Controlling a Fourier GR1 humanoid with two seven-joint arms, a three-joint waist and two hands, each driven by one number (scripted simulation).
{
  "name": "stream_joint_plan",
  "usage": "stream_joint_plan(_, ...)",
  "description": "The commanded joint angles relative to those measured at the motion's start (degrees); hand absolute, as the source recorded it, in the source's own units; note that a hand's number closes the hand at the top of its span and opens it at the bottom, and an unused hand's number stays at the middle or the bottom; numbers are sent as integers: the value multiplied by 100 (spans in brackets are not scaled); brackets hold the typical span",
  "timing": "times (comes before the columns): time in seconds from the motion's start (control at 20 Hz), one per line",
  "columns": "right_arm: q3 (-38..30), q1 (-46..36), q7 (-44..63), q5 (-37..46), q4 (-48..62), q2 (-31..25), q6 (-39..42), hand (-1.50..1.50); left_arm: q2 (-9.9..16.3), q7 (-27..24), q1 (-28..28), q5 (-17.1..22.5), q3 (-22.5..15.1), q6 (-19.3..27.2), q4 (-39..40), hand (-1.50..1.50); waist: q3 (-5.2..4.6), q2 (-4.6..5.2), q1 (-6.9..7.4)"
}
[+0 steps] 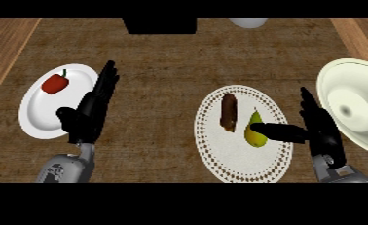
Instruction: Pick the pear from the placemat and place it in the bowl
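Right hand (316, 129) is open beside the pear (254, 131), thumb laid across it, nothing gripped. Pear lies on the placemat (244, 163), long axis roughly toward the table's far edge. Bowl (345, 102) sits just beyond this hand; left hand (90, 109) rests open, well apart.

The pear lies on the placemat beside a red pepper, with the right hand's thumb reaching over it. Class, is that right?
Not quite: the head view shows a brown item beside the pear on the placemat. The red pepper sits on the plate. The right hand is as described.
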Motion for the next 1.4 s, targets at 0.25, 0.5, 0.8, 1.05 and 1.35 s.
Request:
stream_joint_plan(0.25,-409,545,-714,28,-339,621,135,-150,-204,119,6,-207,166,-164,-140,0,3,-1,-6)
stream_joint_plan(0.5,-522,352,-767,218,-136,1107,120,-150,-316,42,-212,-345,338,-318,228,0,2,5,0)
stream_joint_plan(0.8,-721,287,-1213,73,477,1513,305,-150,-460,-91,176,-459,354,-405,-36,0,2,5,18)
stream_joint_plan(1.05,-478,795,-1767,264,571,1989,5,-150,-622,419,329,-723,148,-219,-599,0,3,-2,16)
stream_joint_plan(1.35,-1072,534,-2053,-10,916,2003,343,-150,-432,402,131,-514,694,-693,-364,0,2,1,10)
